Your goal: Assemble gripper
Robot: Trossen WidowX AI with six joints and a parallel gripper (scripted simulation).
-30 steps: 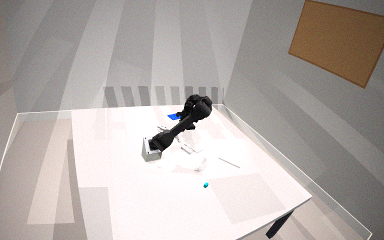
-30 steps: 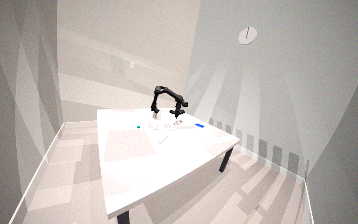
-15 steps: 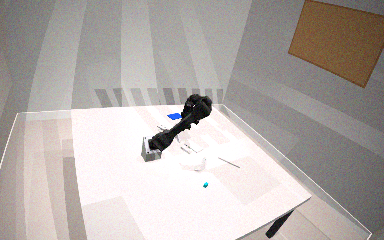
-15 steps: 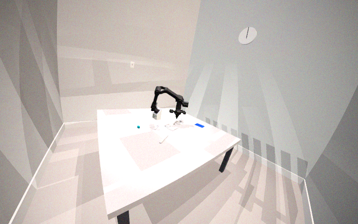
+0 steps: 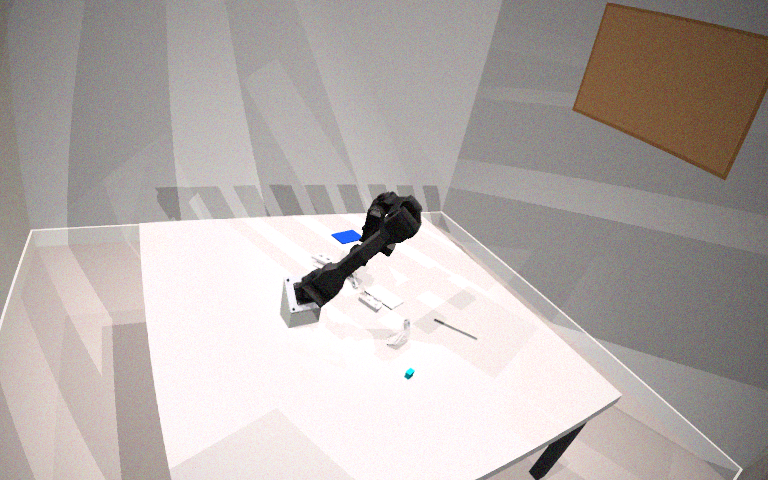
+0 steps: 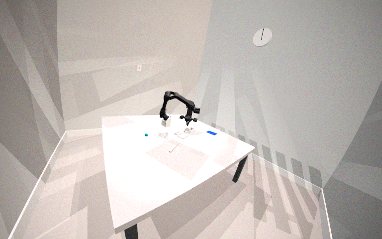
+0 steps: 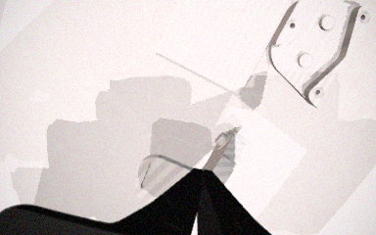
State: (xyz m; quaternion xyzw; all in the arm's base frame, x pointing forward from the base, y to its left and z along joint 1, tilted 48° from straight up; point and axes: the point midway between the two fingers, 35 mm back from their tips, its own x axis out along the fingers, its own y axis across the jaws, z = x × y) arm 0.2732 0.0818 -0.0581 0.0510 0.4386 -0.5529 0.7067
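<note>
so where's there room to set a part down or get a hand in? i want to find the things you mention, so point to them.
Exterior view: bare patch from the pale rod (image 5: 455,329) (image 6: 173,147) to the near table edge; another between the rod and blue plate (image 5: 345,236) (image 6: 211,132). Crowded under the gripper (image 6: 187,124) (image 7: 202,170), where pale parts bunch up.
</note>
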